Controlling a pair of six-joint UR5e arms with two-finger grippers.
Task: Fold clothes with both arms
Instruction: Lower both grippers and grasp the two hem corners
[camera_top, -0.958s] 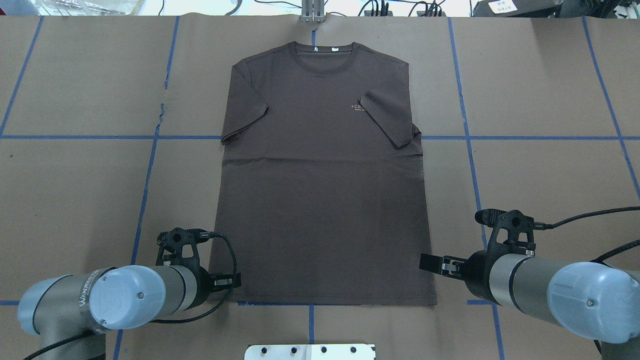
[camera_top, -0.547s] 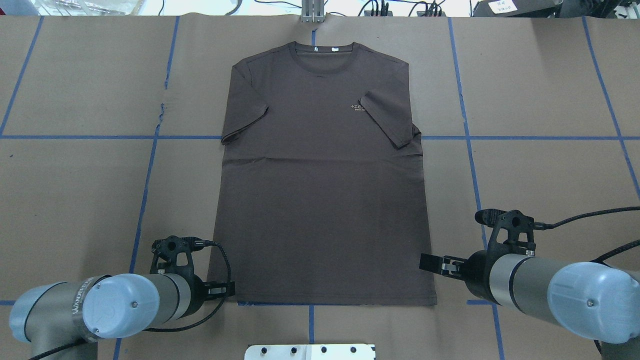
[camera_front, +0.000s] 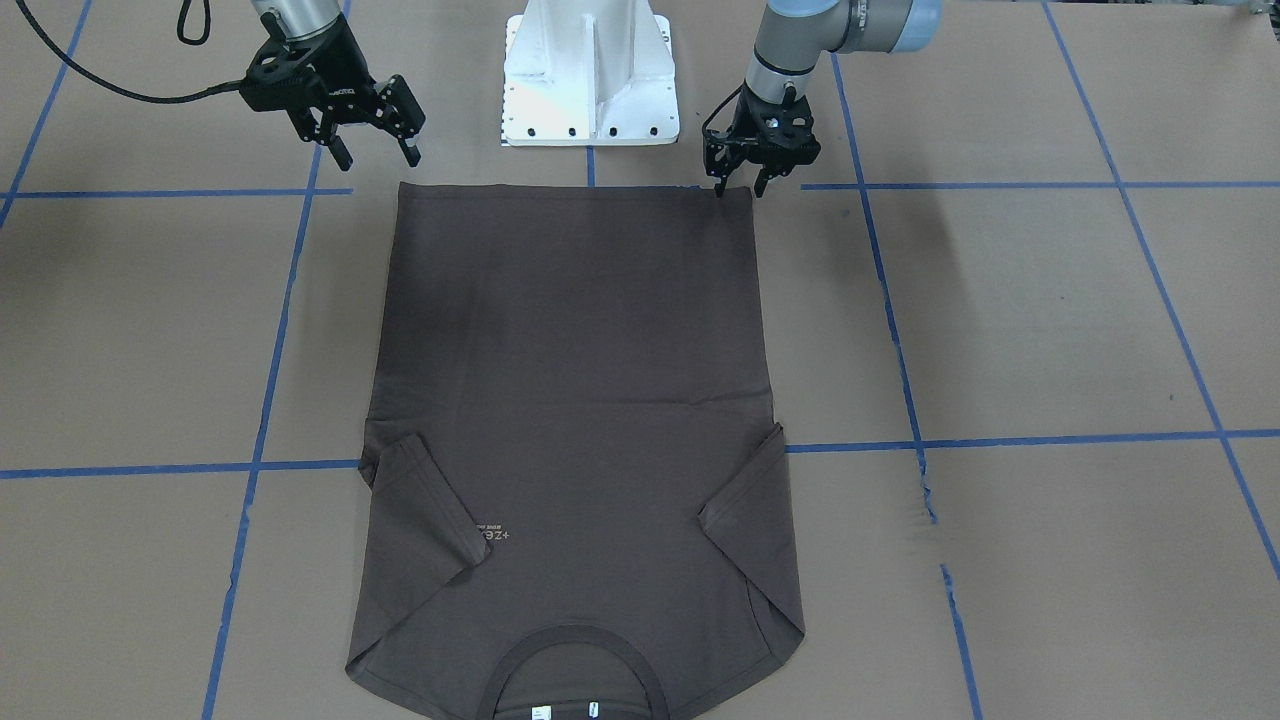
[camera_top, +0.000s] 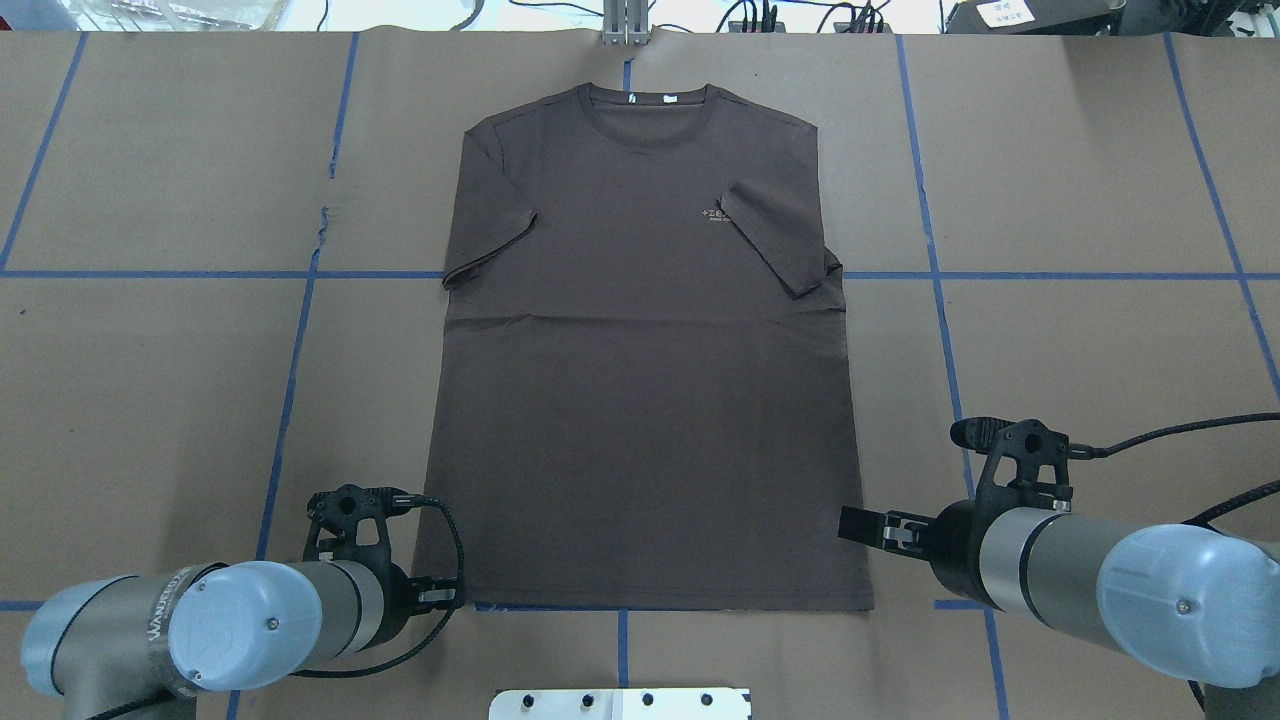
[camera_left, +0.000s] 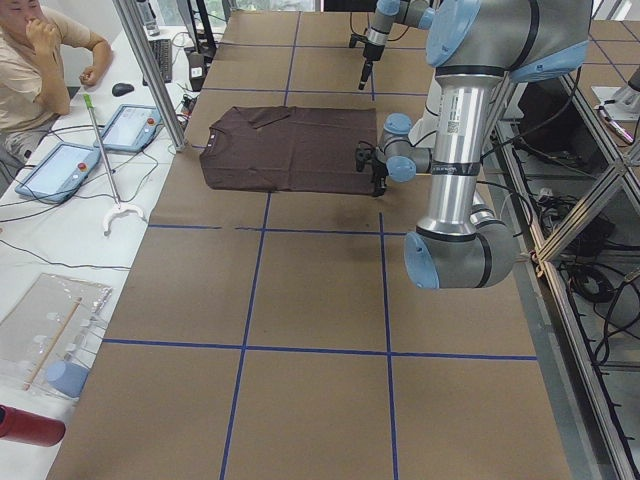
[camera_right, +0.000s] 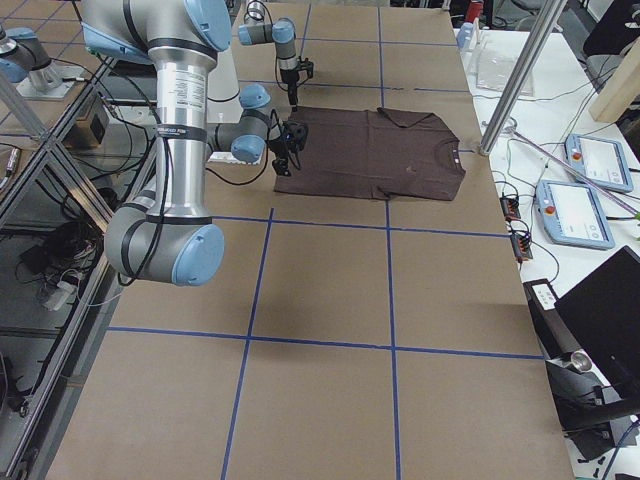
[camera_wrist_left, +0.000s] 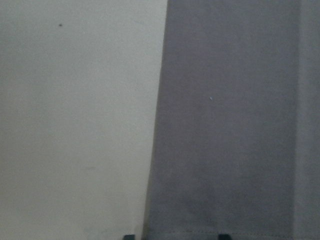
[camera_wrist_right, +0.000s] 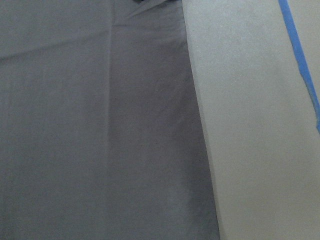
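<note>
The dark brown T-shirt (camera_top: 640, 400) lies flat, front up, on the brown paper table, collar (camera_top: 648, 110) at the far side and both sleeves folded inward. My left gripper (camera_top: 452, 597) is open and low at the shirt's near left hem corner. In the front view it (camera_front: 741, 186) straddles that corner. The left wrist view shows the shirt's edge (camera_wrist_left: 230, 125) with both fingertips (camera_wrist_left: 129, 236) apart at the bottom. My right gripper (camera_front: 375, 155) is open and empty, raised beside the near right hem corner (camera_top: 866, 600). The right wrist view shows only the shirt's side edge (camera_wrist_right: 100, 125).
The white bolted pedestal base (camera_front: 590, 75) stands just behind the hem. Blue tape lines (camera_top: 290, 380) grid the paper. A metal post (camera_top: 625, 25) stands at the far edge. A seated person (camera_left: 40, 60) with tablets is beyond the far side.
My left gripper has drawn back toward the robot and slightly left, down to the hem's left corner. The right arm and the shirt have not moved.
</note>
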